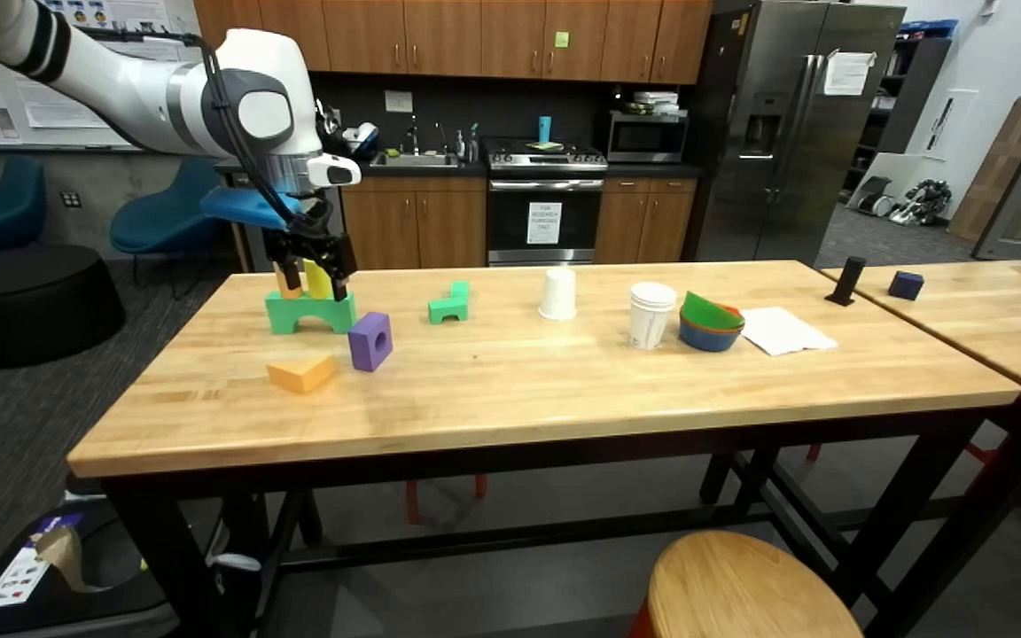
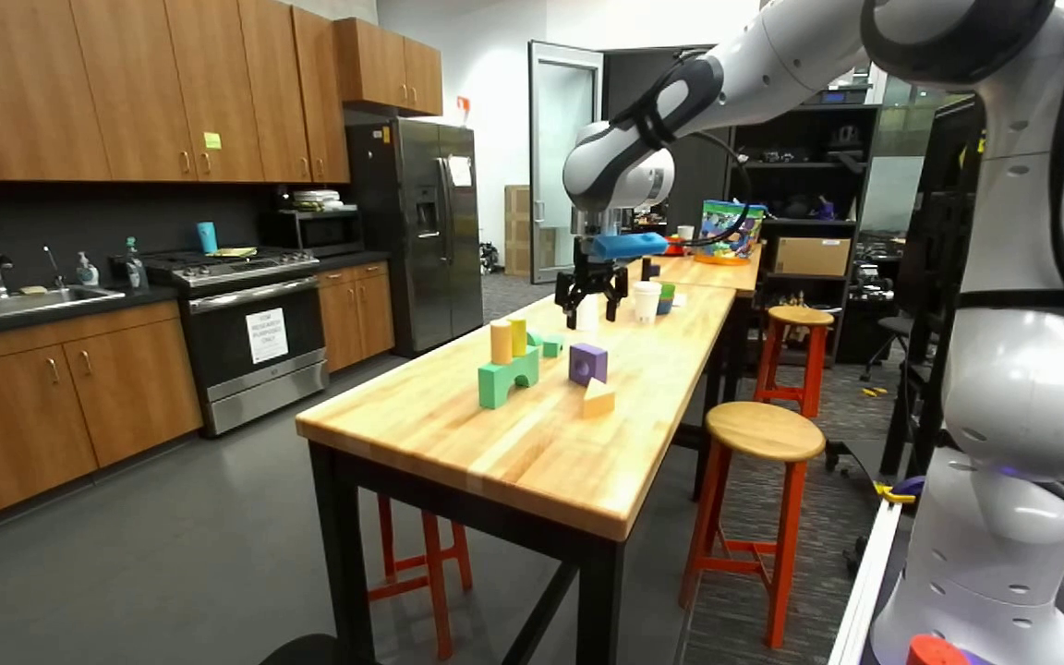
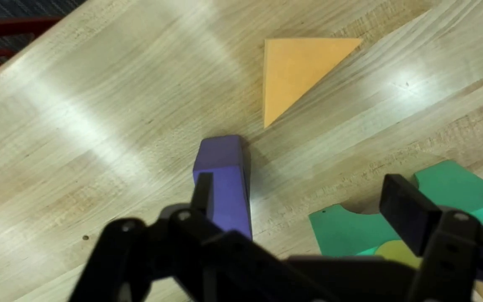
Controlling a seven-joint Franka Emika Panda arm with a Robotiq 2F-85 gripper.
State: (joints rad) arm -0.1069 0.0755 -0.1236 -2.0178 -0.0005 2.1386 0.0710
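Picking seemed in preparation: low in the frame, the empty, spread end effector (image 3: pixel 303 202) probably needed centring over the purple block (image 3: pixel 229 191).

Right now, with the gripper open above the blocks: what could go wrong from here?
1. In the wrist view, the open gripper overlaps both the purple block and the green arch; coming straight down might strike either.
2. The orange cylinder and yellow cylinder stand upright on the arch with no visible support at their sides; a nudge could topple them.
3. The purple block stands on a narrow side, so it may tip if brushed.
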